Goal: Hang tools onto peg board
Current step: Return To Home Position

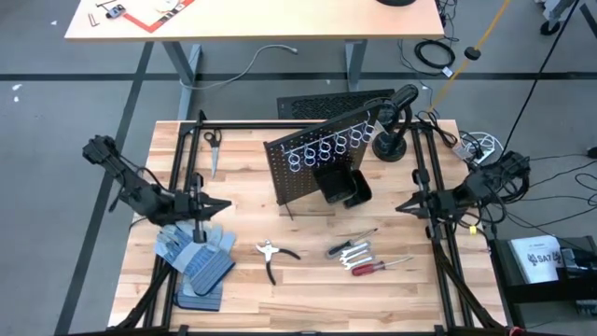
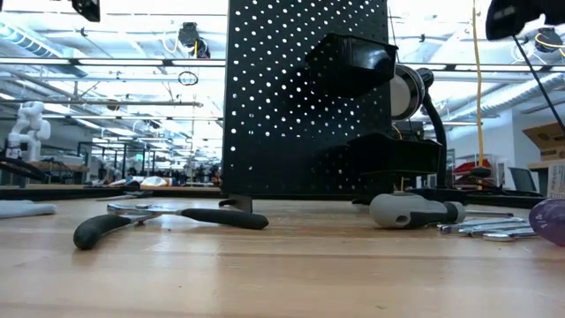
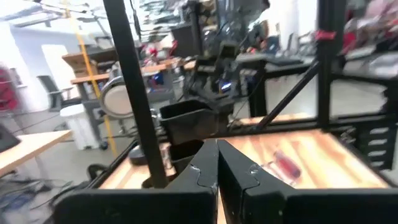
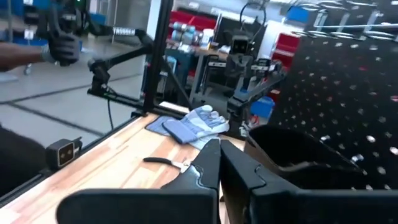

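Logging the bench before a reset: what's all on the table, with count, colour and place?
peg board: one, black, upright mid-table, with silver rings and two black bins
pliers: one, black and silver, flat before the board
grey-handled screwdriver: one, flat, right of the pliers
wrenches: silver, count unclear, beside that screwdriver
red-handled screwdriver: one, just in front of the wrenches
gloves: two, blue-grey, front left
scissors: one, dark, back left
ribbed mat: one, black, behind the board
stand: one, black, beside the board's right end
left gripper: shut, empty, near the gloves
right gripper: shut, empty, over the table's right side
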{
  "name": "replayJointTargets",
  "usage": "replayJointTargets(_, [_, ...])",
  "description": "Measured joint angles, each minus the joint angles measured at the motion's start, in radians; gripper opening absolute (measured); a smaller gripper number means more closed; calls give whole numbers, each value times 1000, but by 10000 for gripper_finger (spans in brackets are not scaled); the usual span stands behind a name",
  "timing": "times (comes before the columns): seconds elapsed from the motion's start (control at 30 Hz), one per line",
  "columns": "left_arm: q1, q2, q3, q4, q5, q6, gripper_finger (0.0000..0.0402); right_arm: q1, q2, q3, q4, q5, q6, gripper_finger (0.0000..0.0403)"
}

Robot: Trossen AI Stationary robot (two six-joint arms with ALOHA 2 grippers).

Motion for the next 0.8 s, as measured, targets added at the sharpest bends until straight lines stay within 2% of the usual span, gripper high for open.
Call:
replayJointTargets(0.13, [1, -76, -51, -12, 51, -9, 2, -13, -123, -81, -6, 1, -6, 0])
replayJointTargets(0.47, [40, -219, -205, -4, 121, -68, 2, -64, -115, -139, 19, 9, 58, 0])
replayJointTargets(0.6, [91, -246, -248, -6, 205, -106, 2, -91, -114, -202, 89, -4, 59, 0])
replayJointTargets(0.8, [181, -257, -294, 8, 312, -146, 2, -155, -115, -277, 153, -83, 69, 0])
